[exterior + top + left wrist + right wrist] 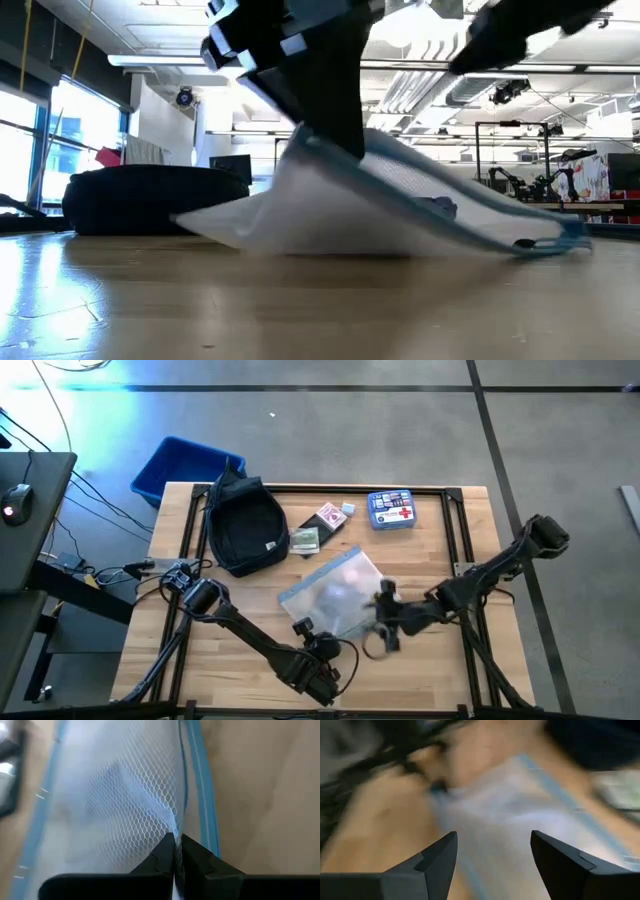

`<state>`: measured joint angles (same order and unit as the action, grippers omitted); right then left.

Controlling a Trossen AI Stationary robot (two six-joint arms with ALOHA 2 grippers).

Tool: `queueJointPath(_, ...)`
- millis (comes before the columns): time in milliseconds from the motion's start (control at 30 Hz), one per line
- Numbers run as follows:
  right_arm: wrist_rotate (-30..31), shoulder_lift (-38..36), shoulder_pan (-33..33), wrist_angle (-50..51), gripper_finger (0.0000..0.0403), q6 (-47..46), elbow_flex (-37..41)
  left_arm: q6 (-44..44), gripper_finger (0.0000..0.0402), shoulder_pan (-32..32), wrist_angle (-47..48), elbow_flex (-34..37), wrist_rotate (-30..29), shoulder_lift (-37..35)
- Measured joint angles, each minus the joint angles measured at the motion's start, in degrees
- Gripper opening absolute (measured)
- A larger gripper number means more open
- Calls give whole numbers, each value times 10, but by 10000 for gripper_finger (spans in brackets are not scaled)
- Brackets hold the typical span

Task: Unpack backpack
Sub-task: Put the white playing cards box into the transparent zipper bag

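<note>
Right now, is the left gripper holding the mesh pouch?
Yes, the left gripper is shut on the mesh pouch, pinching its netting.

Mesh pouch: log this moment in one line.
left gripper: shut on mesh pouch | right gripper: open, over pouch | pouch: one edge lifted | backpack: on table

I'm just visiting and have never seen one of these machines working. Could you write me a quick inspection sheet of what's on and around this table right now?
Surface: wooden table, dark frame rails.
Job's things: navy backpack lying at the far left; mesh zip pouch mid-table, blue-edged.
Clutter: blue first-aid box, dark card pack, small greenish packet.
Grippers: left gripper shut on the pouch's mesh; right gripper open above the pouch.
Cables: bundles on the floor at left.
Surroundings: blue bin beyond the table, desk with mouse at left.
</note>
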<state>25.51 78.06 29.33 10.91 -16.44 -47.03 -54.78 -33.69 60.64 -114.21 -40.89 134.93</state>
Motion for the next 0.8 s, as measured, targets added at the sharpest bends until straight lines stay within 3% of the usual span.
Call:
queueJointPath(133, -18, 11, -100, 26, 236, 32, 0, 14, 0, 4, 1, 0, 74, 0)
queueJointPath(333, -29, 43, -290, -38, 236, 141, 0, -29, 0, 4, 52, 0, 74, 0)
queueJointPath(500, -172, 81, -456, -144, 236, 149, 0, -69, 0, 7, 121, 0, 52, 0)
queueJointPath(633, -295, 143, -543, -185, 236, 179, -20, -82, 0, 8, 170, 0, 31, 0)
queueJointPath(800, -323, 241, -590, -120, 242, 217, -120, -76, 0, 21, 192, 0, 40, 0)
